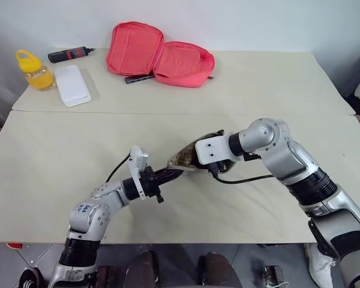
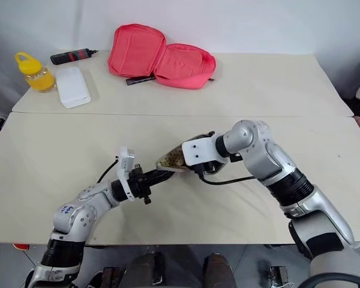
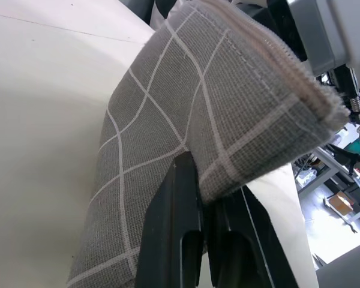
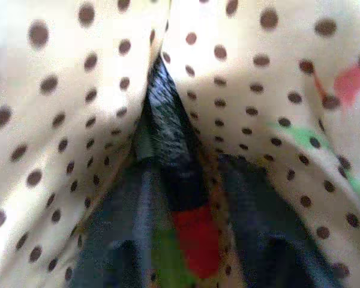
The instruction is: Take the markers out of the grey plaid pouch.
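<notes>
You have the grey plaid pouch [image 3: 186, 120] lifted off the near table [image 1: 42, 174], held between both arms above its middle. Your left gripper [image 3: 207, 204] has its two black fingers [image 3: 174, 234] pressed together on the pouch's lower fabric edge; the wrist view shows grey cloth with white grid lines pinched between them and the zip edge running along the top.

Your right gripper [image 4: 186, 252] is pushed into the pouch's open mouth, from the side opposite the left gripper. In the right wrist view its dark fingers [image 4: 270, 240] stand on either side of a dark marker with a red end [image 4: 189, 222], deep in the cream lining with brown dots. You cannot tell from these pictures whether the fingers have clamped the marker or merely flank it. A green patch [image 4: 162, 258] sits just beside the red end; whether that is the second marker is unclear.

Relative to the pouch, on the far table [image 1: 270, 78]: the coral-red zip case [image 1: 159, 54] lies open straight beyond it, with a long dark pen [image 1: 138, 78] touching the case's near edge. Further left of the case lie a black-and-red tube [image 1: 69, 55], a white box [image 1: 72, 84] and a yellow-capped jar [image 1: 35, 70].
</notes>
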Available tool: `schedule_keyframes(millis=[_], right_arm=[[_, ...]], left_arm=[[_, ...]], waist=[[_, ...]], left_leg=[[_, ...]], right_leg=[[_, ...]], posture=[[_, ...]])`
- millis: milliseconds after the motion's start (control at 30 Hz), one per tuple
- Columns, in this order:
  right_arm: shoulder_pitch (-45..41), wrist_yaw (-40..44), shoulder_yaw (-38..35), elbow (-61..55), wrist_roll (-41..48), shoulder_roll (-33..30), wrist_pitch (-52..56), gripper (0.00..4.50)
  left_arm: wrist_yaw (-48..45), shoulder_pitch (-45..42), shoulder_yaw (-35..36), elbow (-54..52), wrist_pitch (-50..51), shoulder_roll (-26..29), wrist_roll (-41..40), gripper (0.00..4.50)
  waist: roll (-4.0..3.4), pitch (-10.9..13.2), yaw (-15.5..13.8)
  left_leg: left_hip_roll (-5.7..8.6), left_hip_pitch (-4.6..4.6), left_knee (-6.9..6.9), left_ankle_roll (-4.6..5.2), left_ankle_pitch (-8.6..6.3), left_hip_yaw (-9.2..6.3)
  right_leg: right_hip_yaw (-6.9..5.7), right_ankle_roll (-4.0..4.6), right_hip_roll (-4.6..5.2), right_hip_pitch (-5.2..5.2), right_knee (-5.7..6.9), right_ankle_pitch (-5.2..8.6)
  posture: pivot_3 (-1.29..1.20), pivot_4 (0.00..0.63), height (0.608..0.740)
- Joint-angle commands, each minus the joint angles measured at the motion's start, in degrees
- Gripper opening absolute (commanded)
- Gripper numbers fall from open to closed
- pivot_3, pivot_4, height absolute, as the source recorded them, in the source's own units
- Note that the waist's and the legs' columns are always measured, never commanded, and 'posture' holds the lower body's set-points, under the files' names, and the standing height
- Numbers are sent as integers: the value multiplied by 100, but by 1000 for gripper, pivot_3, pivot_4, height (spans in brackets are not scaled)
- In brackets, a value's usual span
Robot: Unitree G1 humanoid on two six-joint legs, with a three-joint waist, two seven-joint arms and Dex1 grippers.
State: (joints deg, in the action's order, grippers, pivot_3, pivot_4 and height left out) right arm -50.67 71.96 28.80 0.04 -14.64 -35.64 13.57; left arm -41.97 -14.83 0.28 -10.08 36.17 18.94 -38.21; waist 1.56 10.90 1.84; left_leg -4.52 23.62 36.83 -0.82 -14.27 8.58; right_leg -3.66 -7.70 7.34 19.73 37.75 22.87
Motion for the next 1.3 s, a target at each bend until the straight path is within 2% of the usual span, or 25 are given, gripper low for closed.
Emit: schedule_keyframes(millis=[33,67,133,167,400,567,667,933,1133,1300], right_arm=[[18,-32,-97,-43,36,16,-74,594],[42,-12,-95,-34,31,-18,-104,588],[100,25,-116,-52,30,-95,-146,129],[123,45,-140,-74,43,-128,-160,61],[21,62,-446,-157,217,-310,-270,61],[1,54,-557,-168,395,-236,-72,61],[-76,62,-623,-242,571,-132,250,601],[-115,144,-584,-358,617,-222,358,3285],[-102,405,-609,-773,944,-186,837,3285],[-124,981,-763,-1154,1336,-764,1343,3285]], left_arm=[[-71,25,17,-171,-157,-29,-13,0],[-77,30,13,-178,-161,-23,9,0],[-74,41,-3,-188,-212,3,95,0],[-72,45,-18,-188,-264,27,164,0],[5,-114,137,76,-872,196,663,0],[-143,-137,298,92,-417,208,154,0],[-220,-137,265,7,-143,228,-46,0],[-308,-253,459,97,458,274,-544,0],[-683,-342,527,45,1576,638,-1333,0],[-892,-447,341,79,1618,716,-1298,0]], waist=[[0,0,0],[0,0,-5],[0,0,-10],[0,0,-13],[0,0,-16],[0,0,4],[0,0,-6],[0,0,-13],[0,1,-3],[0,2,-32]], left_leg=[[0,0,0,0,0,0],[0,0,0,0,0,0],[0,-1,2,-1,-2,-3],[1,-1,2,0,-3,-3],[1,0,6,1,-4,-2],[-2,0,4,-1,-8,-1],[-4,1,3,-1,-8,-1],[-3,1,4,0,-10,-1],[-6,2,1,-4,-12,-1],[-2,5,2,0,-15,-3]], right_leg=[[0,0,1,0,0,0],[0,0,0,0,0,0],[-1,0,0,-3,-1,0],[-1,0,1,-4,-1,0],[-1,0,1,-4,-1,0],[-1,0,-1,-2,-1,0],[-1,0,1,-2,-1,0],[-1,0,0,-2,-2,0],[0,0,-6,1,-2,0],[-1,0,-2,-1,-10,0]], posture=[[0,150,740],[0,150,740],[0,150,740],[0,150,740],[0,150,740],[0,150,740],[0,150,740],[0,150,740],[0,150,740],[0,150,740]])
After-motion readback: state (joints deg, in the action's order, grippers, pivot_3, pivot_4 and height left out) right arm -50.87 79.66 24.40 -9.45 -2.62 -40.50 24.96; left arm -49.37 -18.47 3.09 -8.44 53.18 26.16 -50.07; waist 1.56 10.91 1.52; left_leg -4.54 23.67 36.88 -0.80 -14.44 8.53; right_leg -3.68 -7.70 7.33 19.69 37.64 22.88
